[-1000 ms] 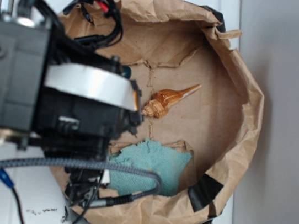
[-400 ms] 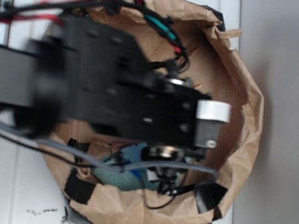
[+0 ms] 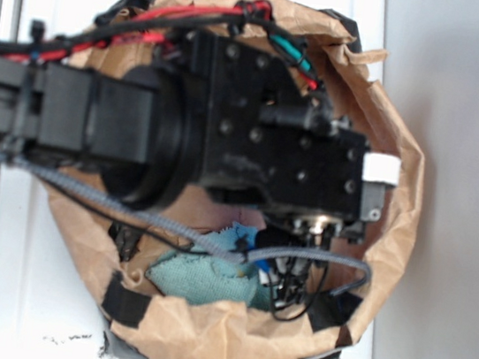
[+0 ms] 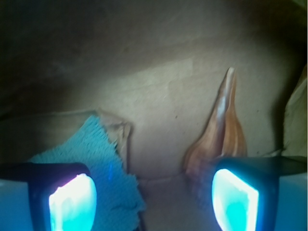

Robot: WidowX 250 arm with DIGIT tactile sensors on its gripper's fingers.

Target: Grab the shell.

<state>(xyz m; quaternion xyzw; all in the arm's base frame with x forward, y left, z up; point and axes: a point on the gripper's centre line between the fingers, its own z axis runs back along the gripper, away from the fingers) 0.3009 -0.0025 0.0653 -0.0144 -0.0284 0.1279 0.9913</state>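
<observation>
Now we are low inside the crumpled paper bag (image 3: 396, 210) that sits on the white bench (image 3: 25, 310), and the step in hand is closing on the shell. Going left to right in the wrist view: the left pad (image 4: 72, 202) glows over the teal cloth (image 4: 91, 159), then comes bare brown paper, then the shell (image 4: 224, 134), its thin point aimed up and away from us, its fat end half hidden behind the right pad (image 4: 236, 202). The jaws of the gripper (image 4: 154, 202) are spread wide and hold nothing.

To do this well, we judge we should shift right until the shell's thick part lies midway between the pads, keep clear of the cloth, then descend and squeeze across the body, not the slippery taper.

From the exterior view the arm (image 3: 227, 142) covers the shell entirely. We can read no brand, label or writing anywhere.
</observation>
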